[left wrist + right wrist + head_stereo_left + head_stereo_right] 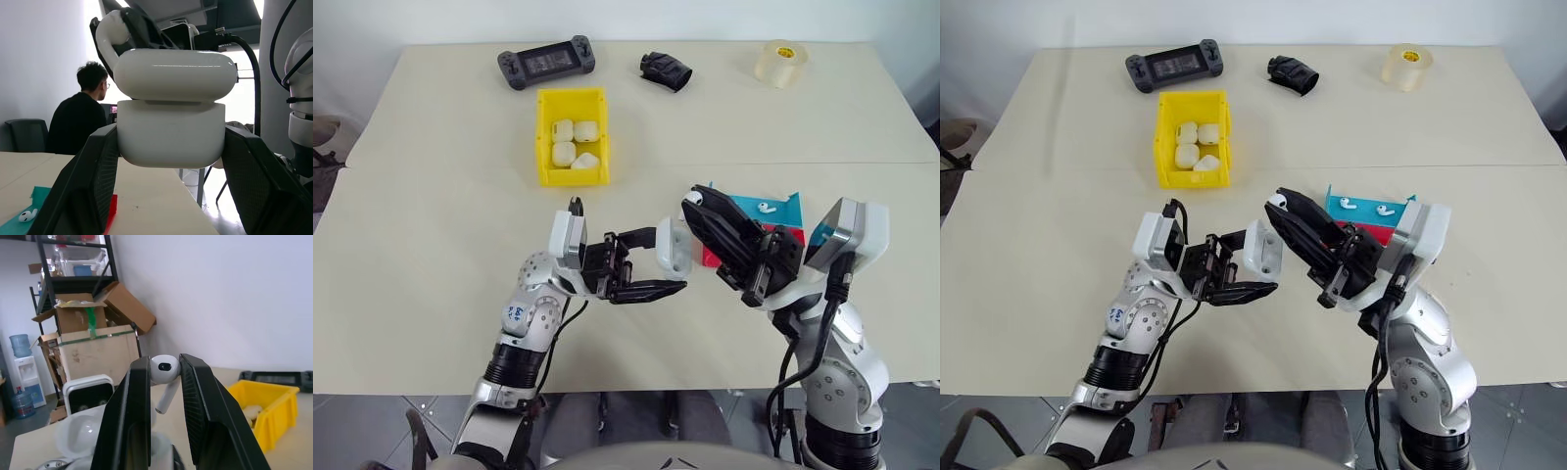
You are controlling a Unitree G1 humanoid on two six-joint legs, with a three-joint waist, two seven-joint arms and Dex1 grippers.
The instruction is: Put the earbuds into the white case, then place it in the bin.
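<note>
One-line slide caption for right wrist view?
Right tool pinches an earbud above the open white case; yellow bin behind.

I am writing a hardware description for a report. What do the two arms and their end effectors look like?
Both arms are silver-grey metal with rounded joint housings and black ribbed rings near the base. The left arm carries a small blue marking. A black cable runs along the right arm. Each wrist has a white box-shaped housing. The left end effector and right end effector each have two black fingers.

Silver-white jointed arms, black end effector fingers [636, 264], black cables, blue forearm marking
</note>
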